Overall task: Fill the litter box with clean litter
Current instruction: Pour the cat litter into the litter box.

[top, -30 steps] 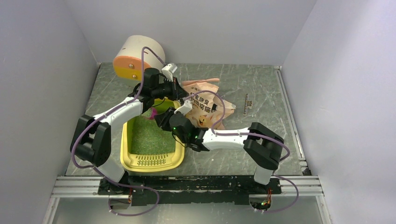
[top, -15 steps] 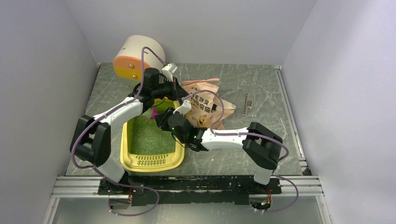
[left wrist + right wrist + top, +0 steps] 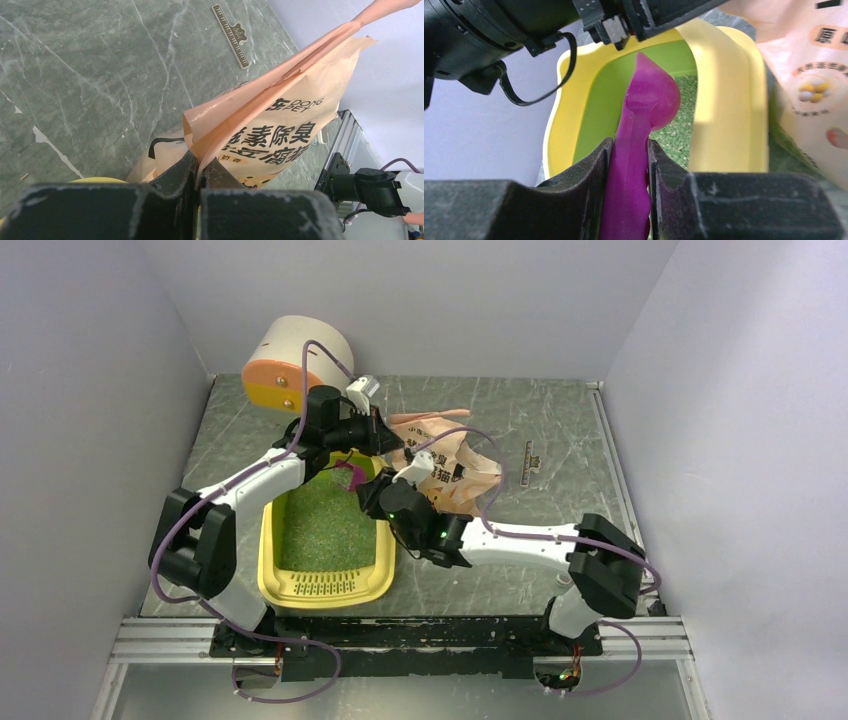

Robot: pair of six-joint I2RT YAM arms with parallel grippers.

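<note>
The yellow litter box [image 3: 268, 570] lies at the near left with green litter [image 3: 322, 530] in it; it also shows in the right wrist view [image 3: 729, 110] with litter [image 3: 676, 132]. My left gripper [image 3: 385, 445] is shut on the top edge of the pink-beige litter bag [image 3: 455, 472], as the left wrist view shows at the jaws [image 3: 199, 167] and bag [image 3: 280, 117]. My right gripper [image 3: 366, 492] is shut on the handle of the magenta scoop [image 3: 639, 150], whose bowl [image 3: 348, 473] is over the box's far end.
A white cylinder with an orange end [image 3: 290, 365] stands at the back left. A small ruler-like strip [image 3: 527, 462] lies on the grey mat right of the bag. Side walls close in left and right.
My right arm has swung right and the scoop has moved slightly right with it, still at the far end of the box. The left gripper still holds the bag.
</note>
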